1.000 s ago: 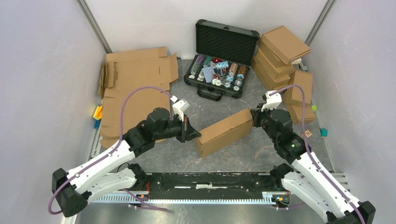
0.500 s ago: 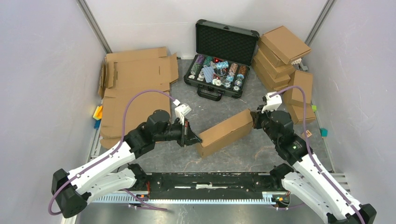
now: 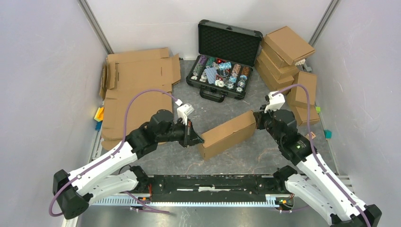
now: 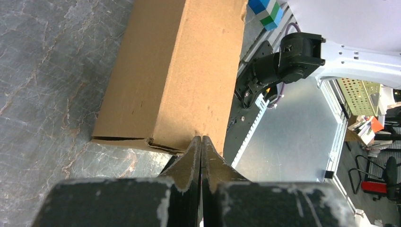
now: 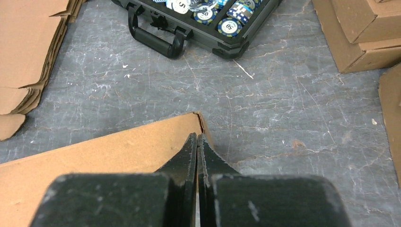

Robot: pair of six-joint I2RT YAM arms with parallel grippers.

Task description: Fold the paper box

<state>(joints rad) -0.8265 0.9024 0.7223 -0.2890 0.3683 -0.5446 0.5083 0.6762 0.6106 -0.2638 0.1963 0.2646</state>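
The paper box (image 3: 227,133) is a closed, long brown cardboard mailer lying slantwise on the grey table between my two arms. My left gripper (image 3: 201,138) is shut and empty, its tips pressed against the box's near left end. In the left wrist view the tips (image 4: 202,138) touch the box's top face at its near end edge. My right gripper (image 3: 257,120) is shut, its tips at the box's far right end. In the right wrist view the tips (image 5: 196,135) sit at the box's top corner (image 5: 94,156).
An open black case (image 3: 222,61) with colourful chips stands behind the box. Flat cardboard blanks (image 3: 137,90) are stacked at the back left. Folded boxes (image 3: 283,56) are piled at the back right. Small coloured blocks (image 3: 99,115) lie at the left wall, and a few at the right.
My left gripper has stayed at the box's left end. The box and the right gripper have hardly moved.
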